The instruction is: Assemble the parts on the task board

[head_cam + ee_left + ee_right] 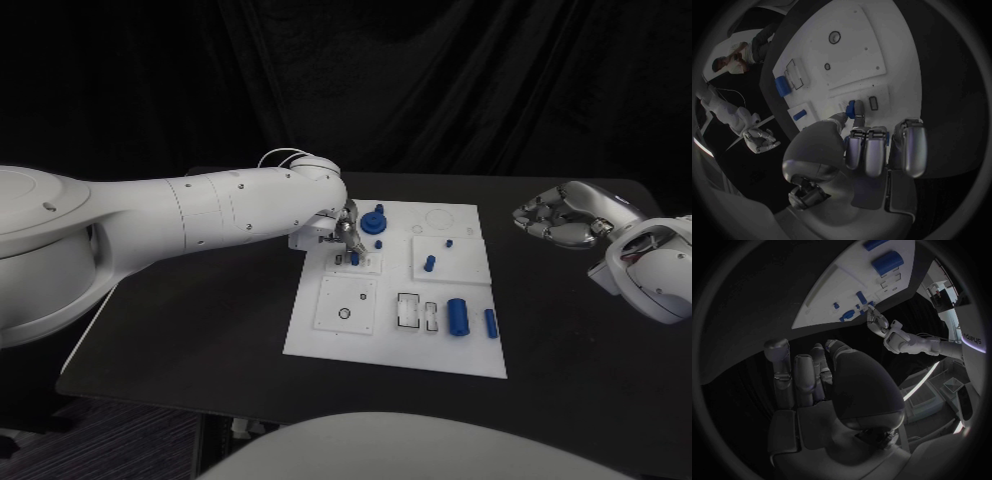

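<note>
Left hand on a small blue part at the task board

Fingertips of the left hand [343, 228] are held above the far left portion of the task board [332, 335], where a small blue part [856, 108] is pinched between the thumb and a finger. In the left wrist view this part is seen standing at a small square plate on the board, just beside a dark rectangular slot [874, 103]. The remaining fingers are held curled alongside, above the board.

Just beyond the left hand, a blue round part with a knob [376, 222] is seen near the board's far edge. A small blue peg [430, 264] stands in the square plate at the middle right, and another tiny blue piece [449, 242] lies a little farther back. Along the near right part of the board, a large blue cylinder [457, 315] lies beside two rectangular outlines, and a slimmer blue pin [490, 322] lies just to its right, close to the board's edge. A plate with a ring-shaped hole [346, 314] occupies the near left portion.

The right hand [564, 216] is held well apart from the board, above the black table [188, 320] at its right side. Its fingers are curled in toward the palm and nothing is held in them.
</note>
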